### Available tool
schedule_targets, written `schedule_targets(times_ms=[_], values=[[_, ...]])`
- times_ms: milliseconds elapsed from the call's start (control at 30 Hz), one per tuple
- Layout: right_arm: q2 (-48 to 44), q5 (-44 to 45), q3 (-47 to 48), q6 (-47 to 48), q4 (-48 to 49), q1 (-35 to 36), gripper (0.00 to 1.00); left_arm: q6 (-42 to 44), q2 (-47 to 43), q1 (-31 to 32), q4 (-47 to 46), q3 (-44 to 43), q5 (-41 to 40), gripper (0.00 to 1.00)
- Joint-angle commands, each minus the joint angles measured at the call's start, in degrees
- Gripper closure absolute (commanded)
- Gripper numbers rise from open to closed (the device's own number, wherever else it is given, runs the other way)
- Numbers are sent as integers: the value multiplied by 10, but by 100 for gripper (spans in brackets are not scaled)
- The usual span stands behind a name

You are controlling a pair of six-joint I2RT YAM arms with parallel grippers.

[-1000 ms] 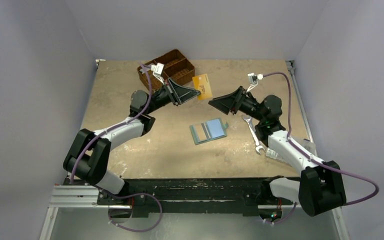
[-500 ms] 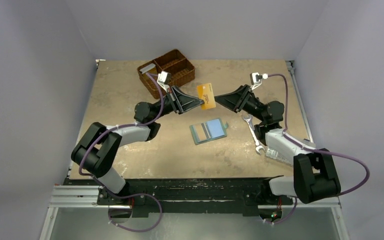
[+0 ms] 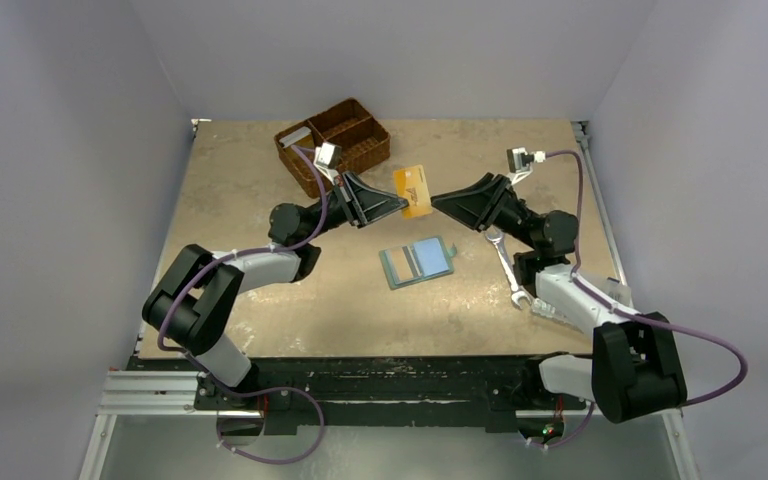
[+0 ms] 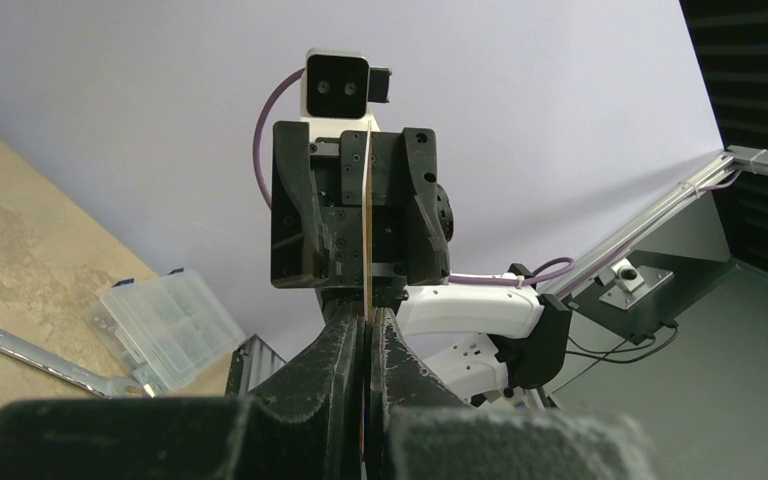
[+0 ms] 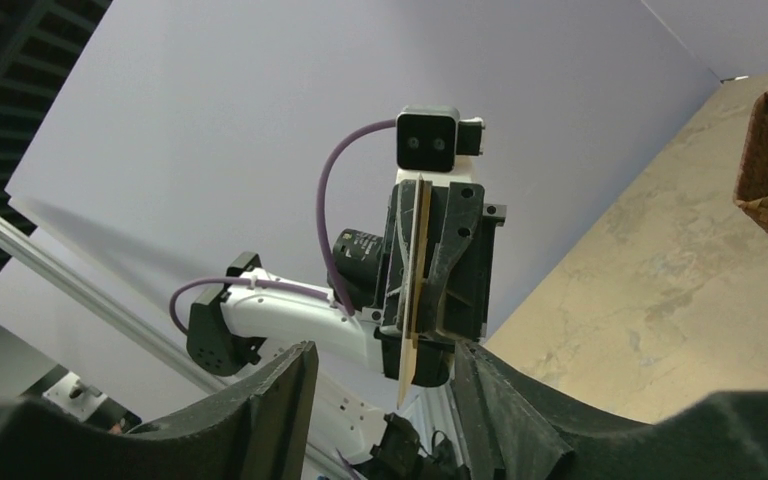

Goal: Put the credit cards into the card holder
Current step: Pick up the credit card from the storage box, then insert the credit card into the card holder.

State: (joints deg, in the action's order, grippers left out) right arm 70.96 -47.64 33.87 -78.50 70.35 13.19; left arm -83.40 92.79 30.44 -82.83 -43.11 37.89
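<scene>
My left gripper (image 3: 401,206) is shut on a yellowish credit card (image 3: 415,191) and holds it in the air above the table's middle. In the left wrist view the card (image 4: 368,225) stands edge-on between the closed fingers (image 4: 345,345). My right gripper (image 3: 439,203) is open and faces the card from the right, its tips at the card's edge. In the right wrist view the card (image 5: 415,290) hangs between the spread fingers (image 5: 285,395), touching neither. The teal card holder (image 3: 418,262) lies open on the table below, a pale blue panel on its right half.
A brown wicker basket (image 3: 333,145) stands at the back left, with a pale card (image 3: 296,136) in its left compartment. A silver wrench (image 3: 507,267) lies under the right arm. A clear plastic box (image 3: 605,293) sits at the right edge.
The left gripper has carried the card slightly toward the front of the table. The right gripper has risen and closed in on the card's right edge. Little moved in the last half second.
</scene>
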Motion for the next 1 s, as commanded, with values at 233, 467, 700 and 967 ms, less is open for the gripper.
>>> schedule_targets(times_ms=[233, 467, 700, 967], values=[[-1, -14, 28, 50, -34, 19, 60, 19, 5, 33, -36, 6, -32, 100], [-85, 179, 124, 432, -577, 5, 100, 206, -66, 32, 446, -14, -99, 68], [2, 276, 196, 593, -894, 9, 100, 409, -79, 33, 813, -99, -236, 50], [71, 130, 153, 607, -864, 10, 100, 384, 32, 39, 718, -104, -138, 87]])
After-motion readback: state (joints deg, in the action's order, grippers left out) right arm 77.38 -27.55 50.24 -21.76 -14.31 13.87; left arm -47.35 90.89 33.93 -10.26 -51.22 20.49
